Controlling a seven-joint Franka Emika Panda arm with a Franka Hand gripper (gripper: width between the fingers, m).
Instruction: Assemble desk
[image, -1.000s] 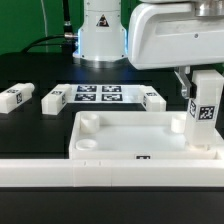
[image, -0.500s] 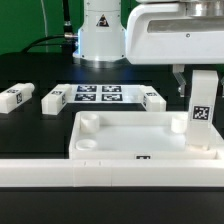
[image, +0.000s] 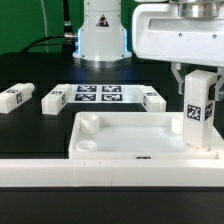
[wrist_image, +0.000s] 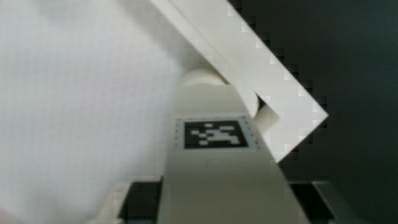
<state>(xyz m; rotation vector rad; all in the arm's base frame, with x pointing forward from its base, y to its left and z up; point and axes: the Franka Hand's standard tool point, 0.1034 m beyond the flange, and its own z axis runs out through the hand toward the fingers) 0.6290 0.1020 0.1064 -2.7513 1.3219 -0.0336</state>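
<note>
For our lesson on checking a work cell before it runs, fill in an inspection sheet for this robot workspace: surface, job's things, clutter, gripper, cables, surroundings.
Surface: black table; the marker board lies flat on it, and a long white low wall runs along the near edge.
Job's things: tabletop lies with its sockets up. The held leg stands nearly upright at the tabletop's near corner on the exterior view's right; cannot tell whether it is seated. Loose legs lie beyond the tabletop.
Clutter: nothing seen.
Gripper: gripper shut on held leg.
Cables: dark cable beside the robot base.
Surroundings: green backdrop.
</note>
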